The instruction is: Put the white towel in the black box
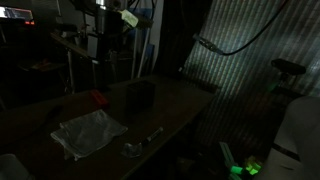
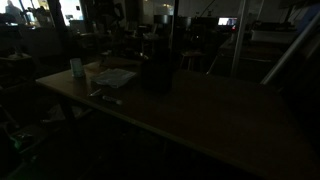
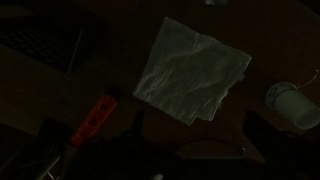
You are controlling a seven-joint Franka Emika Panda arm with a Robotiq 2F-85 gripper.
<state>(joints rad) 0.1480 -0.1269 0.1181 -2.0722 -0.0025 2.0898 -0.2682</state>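
Pale white-grey cloth, the white towel (image 1: pixel 90 133), lies spread and wrinkled on a dark wooden bench (image 1: pixel 175 105) in a very dim room; in this exterior view it sits toward the near left part of the bench top, flat, with nothing on it; the black box (image 1: pixel 140 95) stands upright farther back and a little to the right, clearly apart from the towel; a small red object (image 1: pixel 97 99) rests just left of the box, beyond the towel; a small shiny item (image 1: pixel 140 146), too dim to identify, lies near the bench's front edge, just right of the towel. In an exterior view from across the bench, the white towel (image 2: pixel 115 76) shows as a pale patch near the far left corner, with a small pale cup (image 2: pixel 77 68) to its left and the black box (image 2: pixel 160 70) as a dark block to its right, not touching it. In the wrist view, looking down, the white towel (image 3: pixel 190 70) fills the upper middle as a roughly square sheet with creases; the red object (image 3: pixel 92 120) lies at lower left and the cup (image 3: pixel 295 105) at the right edge; the fingers (image 3: pixel 140 128) appear as dark shapes along the bottom, spread wide apart with nothing between them, above the bench and clear of the towel.
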